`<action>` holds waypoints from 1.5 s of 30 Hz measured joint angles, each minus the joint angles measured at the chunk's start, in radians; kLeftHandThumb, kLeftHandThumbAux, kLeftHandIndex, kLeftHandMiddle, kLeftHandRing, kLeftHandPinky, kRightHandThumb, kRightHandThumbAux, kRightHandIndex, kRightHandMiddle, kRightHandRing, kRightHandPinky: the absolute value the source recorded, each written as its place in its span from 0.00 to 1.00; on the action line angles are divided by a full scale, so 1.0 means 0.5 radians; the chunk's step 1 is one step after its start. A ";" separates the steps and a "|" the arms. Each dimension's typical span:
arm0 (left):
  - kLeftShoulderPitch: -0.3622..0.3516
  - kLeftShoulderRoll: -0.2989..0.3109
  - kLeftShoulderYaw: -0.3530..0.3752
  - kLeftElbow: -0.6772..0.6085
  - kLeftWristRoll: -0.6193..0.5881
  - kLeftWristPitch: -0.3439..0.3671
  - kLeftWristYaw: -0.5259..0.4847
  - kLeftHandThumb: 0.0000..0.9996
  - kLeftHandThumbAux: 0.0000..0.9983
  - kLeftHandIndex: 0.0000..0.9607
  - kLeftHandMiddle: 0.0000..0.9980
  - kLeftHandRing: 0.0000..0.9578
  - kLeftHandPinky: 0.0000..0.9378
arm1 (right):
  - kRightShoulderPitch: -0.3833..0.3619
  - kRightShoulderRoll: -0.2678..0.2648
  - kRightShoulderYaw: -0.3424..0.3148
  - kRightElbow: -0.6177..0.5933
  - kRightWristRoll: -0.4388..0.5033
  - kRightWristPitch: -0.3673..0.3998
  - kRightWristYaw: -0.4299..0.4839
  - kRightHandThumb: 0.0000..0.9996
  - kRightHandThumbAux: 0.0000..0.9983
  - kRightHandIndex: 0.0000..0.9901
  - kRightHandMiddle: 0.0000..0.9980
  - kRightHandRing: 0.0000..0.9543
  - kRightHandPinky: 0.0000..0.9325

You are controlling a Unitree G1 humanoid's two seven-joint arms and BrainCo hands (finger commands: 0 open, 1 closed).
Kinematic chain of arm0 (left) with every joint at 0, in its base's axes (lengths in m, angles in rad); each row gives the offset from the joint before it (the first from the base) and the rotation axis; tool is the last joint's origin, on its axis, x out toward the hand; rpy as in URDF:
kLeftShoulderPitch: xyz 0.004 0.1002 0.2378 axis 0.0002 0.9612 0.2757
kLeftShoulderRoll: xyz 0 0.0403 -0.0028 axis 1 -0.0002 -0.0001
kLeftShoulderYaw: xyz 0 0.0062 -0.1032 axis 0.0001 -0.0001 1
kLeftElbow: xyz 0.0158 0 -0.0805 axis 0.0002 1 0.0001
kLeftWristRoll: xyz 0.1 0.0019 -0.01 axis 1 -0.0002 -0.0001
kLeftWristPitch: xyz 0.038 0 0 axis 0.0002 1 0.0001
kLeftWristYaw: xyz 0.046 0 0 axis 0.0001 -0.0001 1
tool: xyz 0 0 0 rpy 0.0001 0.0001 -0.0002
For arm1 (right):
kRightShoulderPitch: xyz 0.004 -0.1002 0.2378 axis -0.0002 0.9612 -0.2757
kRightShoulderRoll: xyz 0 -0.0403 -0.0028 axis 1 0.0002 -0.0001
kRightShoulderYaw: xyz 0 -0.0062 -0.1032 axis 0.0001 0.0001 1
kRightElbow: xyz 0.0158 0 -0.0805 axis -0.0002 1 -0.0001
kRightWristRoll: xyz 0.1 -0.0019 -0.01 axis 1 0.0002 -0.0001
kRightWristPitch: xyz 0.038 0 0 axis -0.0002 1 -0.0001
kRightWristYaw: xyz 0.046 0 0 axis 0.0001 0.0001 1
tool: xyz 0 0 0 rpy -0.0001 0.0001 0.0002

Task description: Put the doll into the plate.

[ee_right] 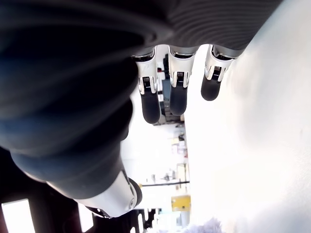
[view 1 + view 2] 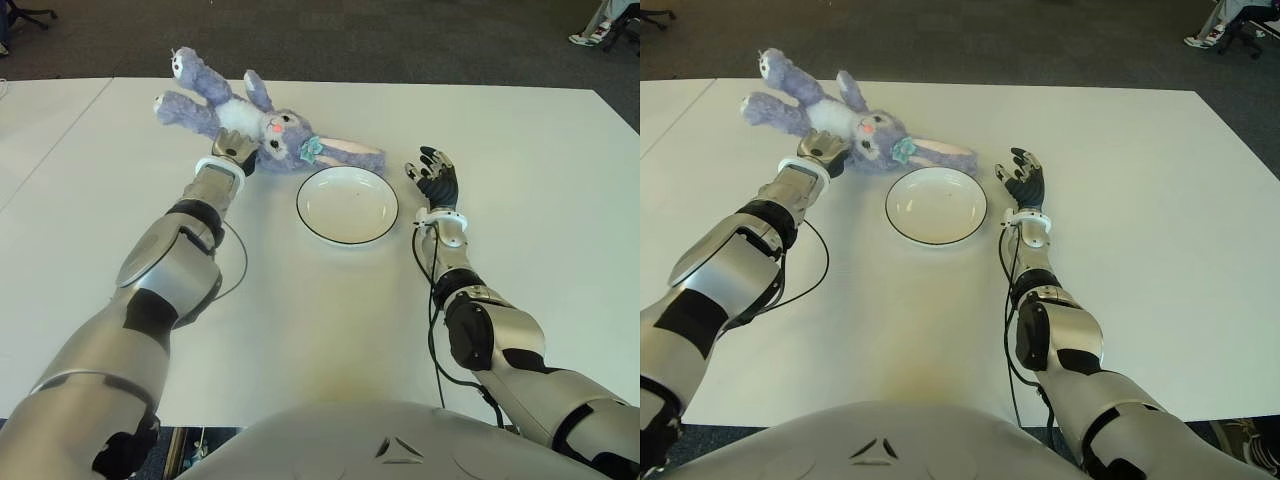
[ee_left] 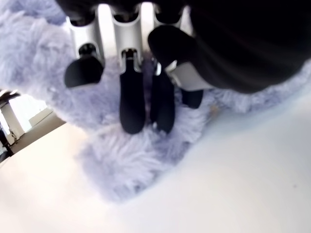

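Doll (image 2: 262, 128): purple plush rabbit, lying on the white table (image 2: 300, 320) just beyond my left hand (image 2: 236, 149). My fingers (image 3: 132, 104) press down into its fur; whether they fully close around it is hidden by my own palm.

Plate (image 2: 347, 205): white, dark-rimmed, empty, between my two hands, just right of my left hand and near the doll's ear.

My right hand (image 2: 434, 180): just right of the plate, fingers (image 1: 178, 94) extended and relaxed, holding nothing.

Chair and a person's shoes: cut off at the far edges.
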 measured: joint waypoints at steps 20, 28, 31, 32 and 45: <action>0.049 0.015 -0.041 -0.085 -0.002 -0.270 0.034 0.85 0.67 0.42 0.55 0.81 0.84 | 0.000 -0.002 -0.012 -0.001 0.012 -0.001 0.045 0.41 0.90 0.26 0.14 0.06 0.01; 0.055 0.024 -0.072 -0.304 -0.002 -0.366 0.032 0.93 0.65 0.46 0.51 0.55 0.72 | 0.000 -0.003 -0.011 -0.001 0.011 -0.001 0.045 0.40 0.90 0.25 0.13 0.05 0.00; 0.055 0.042 -0.068 -0.429 -0.002 -0.366 0.030 0.96 0.65 0.48 0.55 0.45 0.65 | 0.000 -0.002 -0.011 -0.001 0.011 -0.001 0.045 0.40 0.90 0.24 0.13 0.05 0.00; 0.055 0.055 -0.065 -0.484 -0.002 -0.365 0.026 0.96 0.65 0.48 0.56 0.45 0.65 | 0.000 -0.002 -0.010 -0.001 0.010 -0.001 0.045 0.40 0.90 0.24 0.12 0.04 0.00; 0.280 0.280 0.125 -1.570 0.001 -0.190 -0.231 0.95 0.65 0.39 0.52 0.62 0.75 | -0.023 -0.002 -0.009 -0.028 0.008 -0.022 0.045 0.39 0.90 0.24 0.12 0.04 0.00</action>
